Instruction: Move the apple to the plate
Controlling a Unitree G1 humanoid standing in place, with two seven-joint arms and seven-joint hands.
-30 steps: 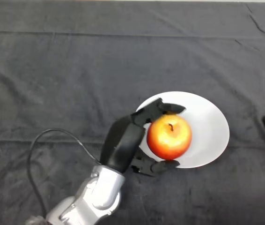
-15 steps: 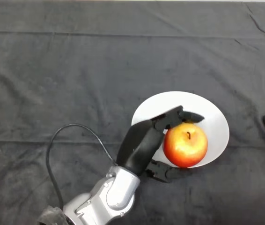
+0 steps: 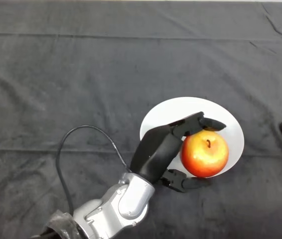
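I'm holding the black left hand (image 3: pixel 156 152) curled around the round red-yellow apple (image 3: pixel 205 154), which is sitting over the right half of the flat white plate (image 3: pixel 181 110), close to the near rim.

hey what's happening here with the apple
The left robot hand is curled round a red and yellow apple, with fingers over its far side and the thumb below its near side. The apple is over the right half of a white plate on the dark cloth. Whether it already rests on the plate cannot be told, and the hand has not let go.
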